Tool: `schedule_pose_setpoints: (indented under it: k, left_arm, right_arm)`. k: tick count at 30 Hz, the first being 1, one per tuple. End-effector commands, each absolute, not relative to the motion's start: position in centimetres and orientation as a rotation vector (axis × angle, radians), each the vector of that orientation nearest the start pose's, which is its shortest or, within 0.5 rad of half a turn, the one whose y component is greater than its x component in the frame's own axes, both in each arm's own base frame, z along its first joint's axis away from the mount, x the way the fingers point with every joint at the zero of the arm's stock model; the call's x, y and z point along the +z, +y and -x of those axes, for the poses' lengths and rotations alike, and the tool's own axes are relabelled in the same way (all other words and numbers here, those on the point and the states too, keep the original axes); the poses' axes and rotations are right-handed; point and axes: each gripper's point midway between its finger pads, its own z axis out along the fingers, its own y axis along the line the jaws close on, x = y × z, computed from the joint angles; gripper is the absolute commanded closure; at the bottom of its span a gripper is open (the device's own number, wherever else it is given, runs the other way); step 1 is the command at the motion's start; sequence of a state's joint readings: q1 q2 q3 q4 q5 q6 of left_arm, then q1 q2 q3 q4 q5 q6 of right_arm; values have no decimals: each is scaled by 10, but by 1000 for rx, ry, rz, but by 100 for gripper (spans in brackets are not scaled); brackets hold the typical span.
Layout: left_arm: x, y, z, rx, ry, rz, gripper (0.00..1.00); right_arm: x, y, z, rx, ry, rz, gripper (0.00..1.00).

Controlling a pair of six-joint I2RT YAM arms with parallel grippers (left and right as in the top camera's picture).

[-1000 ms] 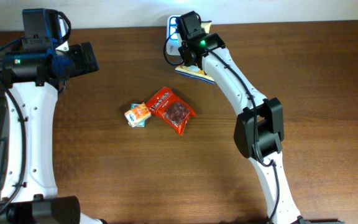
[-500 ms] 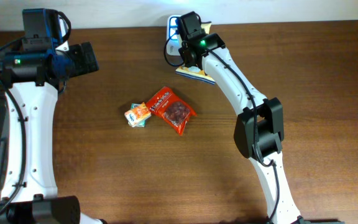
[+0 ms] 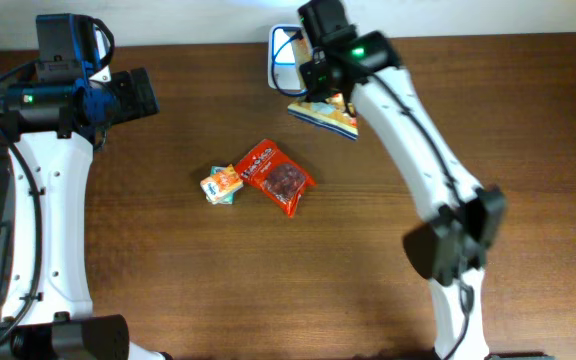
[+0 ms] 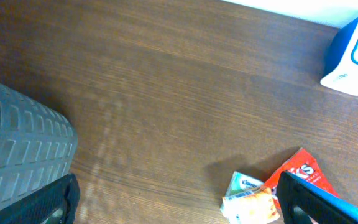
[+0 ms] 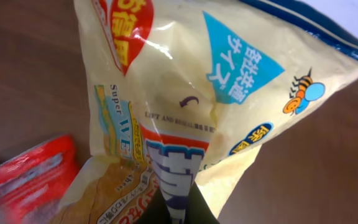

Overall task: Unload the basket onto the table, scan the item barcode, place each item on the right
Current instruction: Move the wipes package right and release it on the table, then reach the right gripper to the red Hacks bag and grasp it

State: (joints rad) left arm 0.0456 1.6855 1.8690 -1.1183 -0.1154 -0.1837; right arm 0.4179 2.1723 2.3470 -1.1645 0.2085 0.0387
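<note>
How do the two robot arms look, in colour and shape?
Both the left arm and the right arm have white, rounded links with black joint housings, thin black cables along them, and a small green light near the wrist.

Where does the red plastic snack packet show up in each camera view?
Overhead: the red plastic snack packet lies mid-table, right of a small orange carton.
Left wrist: bottom right edge, beside that carton.
Right wrist: bottom left corner, blurred, beside the yellow plastic bag.
Shared landmark: the brown wooden table.
</note>
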Motion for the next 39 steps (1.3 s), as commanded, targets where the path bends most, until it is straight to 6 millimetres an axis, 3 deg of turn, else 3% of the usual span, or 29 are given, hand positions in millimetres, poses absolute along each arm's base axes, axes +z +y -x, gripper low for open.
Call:
schedule_pose_setpoints:
  k: [1, 4, 8, 10, 14, 16, 18, 20, 22, 23, 26, 29, 31, 33, 35, 39]
  left_arm:
    - [280, 39, -425, 86, 2483, 327, 1]
    - [280, 39, -425, 86, 2483, 327, 1]
    - [280, 39, -425, 86, 2483, 327, 1]
    - [280, 39, -425, 86, 2483, 327, 1]
    - [280, 39, -425, 86, 2483, 327, 1]
    - [280, 39, -425, 86, 2483, 327, 1]
    - [280, 39, -425, 86, 2483, 327, 1]
    - [280, 39, -425, 86, 2483, 327, 1]
    - [280, 39, -425, 86, 2483, 327, 1]
    - [280, 39, -425, 86, 2483, 327, 1]
    - [280, 39, -425, 86, 2483, 327, 1]
    - [280, 39, -425, 86, 2483, 327, 1]
    - [280, 39, -425, 86, 2483, 327, 1]
    - [280, 39, -425, 86, 2483, 327, 1]
    - [280, 39, -425, 86, 2483, 327, 1]
    - [280, 39, -425, 86, 2483, 327, 1]
  right_arm:
    - [278, 140, -475, 9, 2522, 23, 96]
    - [268, 88, -457, -20, 2614, -285, 96]
    - [228, 20, -443, -94, 2691, -751, 96]
    - [194, -14, -432, -138, 2674, -1075, 96]
    - [135, -53, -409, -218, 2608, -1476, 96]
    - [101, -69, -399, -249, 2604, -1549, 96]
    - [81, -78, -394, -260, 2596, -1587, 96]
    - [67, -87, -388, -272, 2586, -1620, 82]
    - [67, -104, -383, -326, 2585, -1603, 12]
    - [71, -107, -384, -321, 2601, -1566, 1]
    - [99, -116, -392, -309, 2676, -1386, 1]
    - [139, -96, -414, -175, 2791, -1017, 1]
    - [162, -59, -431, 22, 2857, -672, 1]
    - [183, -8, -443, 236, 2858, -376, 1]
    - [190, 44, -448, 365, 2842, -86, 1]
    - [177, 116, -448, 367, 2812, 375, 11]
